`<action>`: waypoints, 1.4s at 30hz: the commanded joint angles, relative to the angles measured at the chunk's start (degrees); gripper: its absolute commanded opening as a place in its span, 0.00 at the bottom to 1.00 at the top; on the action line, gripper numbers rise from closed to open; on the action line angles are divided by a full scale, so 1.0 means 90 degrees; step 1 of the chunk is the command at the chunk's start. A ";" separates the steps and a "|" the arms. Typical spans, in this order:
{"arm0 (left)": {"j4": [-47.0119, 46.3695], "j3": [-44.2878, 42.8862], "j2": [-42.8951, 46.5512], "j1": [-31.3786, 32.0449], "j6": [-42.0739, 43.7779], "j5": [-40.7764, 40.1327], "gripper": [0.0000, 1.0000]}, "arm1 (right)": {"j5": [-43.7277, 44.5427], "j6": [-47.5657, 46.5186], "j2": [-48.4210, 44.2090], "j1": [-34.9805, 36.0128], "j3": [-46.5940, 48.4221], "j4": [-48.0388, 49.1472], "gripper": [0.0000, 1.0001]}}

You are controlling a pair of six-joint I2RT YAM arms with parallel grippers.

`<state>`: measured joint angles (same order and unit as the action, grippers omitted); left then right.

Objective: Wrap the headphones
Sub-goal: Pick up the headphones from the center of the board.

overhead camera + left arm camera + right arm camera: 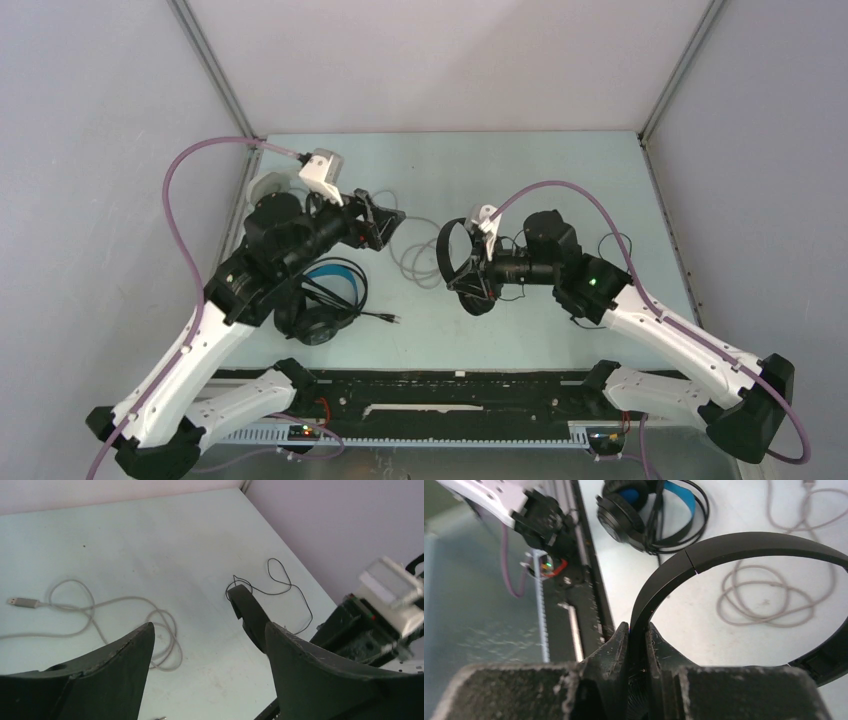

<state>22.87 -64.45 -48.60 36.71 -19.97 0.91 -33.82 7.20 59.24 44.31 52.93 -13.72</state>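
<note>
My right gripper (638, 630) is shut on the headband (734, 545) of the thin black headphones (447, 250), holding them up on edge above the table's middle. Their thin black cord (285, 582) loops loosely on the table behind. The black headphones with the blue band (325, 300) lie flat near the left arm. My left gripper (207, 625) hangs open with nothing between its fingers, above the loose grey cable (100, 615). That cable runs toward the white headphones (262, 187), which are mostly hidden behind the left arm.
The grey cable's USB plug (22, 602) lies on the table. A black rail (450, 385) runs along the near edge between the arm bases. Grey enclosure walls (100, 150) close in the table on three sides.
</note>
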 commanded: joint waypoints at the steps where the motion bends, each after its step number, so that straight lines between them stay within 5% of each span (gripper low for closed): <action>1: 0.0900 -0.1032 -0.0620 -0.0026 0.0093 0.0440 0.82 | 0.1528 -0.1772 -0.0137 0.0535 0.0096 -0.0210 0.00; 10: 0.1433 -0.1999 -0.1741 0.0028 0.0614 0.1074 0.70 | 0.3034 -0.3023 0.0063 0.1591 0.0093 -0.0110 0.00; 23: 0.2377 -0.3208 -0.3156 0.1083 0.1472 -0.0502 0.64 | 0.3283 -0.2919 0.0218 0.1753 0.0106 0.0318 0.00; 42: 0.2332 -0.3348 -0.4012 0.1704 0.2375 -0.1652 0.54 | 0.3504 -0.2822 0.0404 0.1750 0.0262 0.0228 0.00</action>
<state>43.29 -90.56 -84.58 50.94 -2.24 -9.96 -3.88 -17.58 63.07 59.83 52.93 -14.90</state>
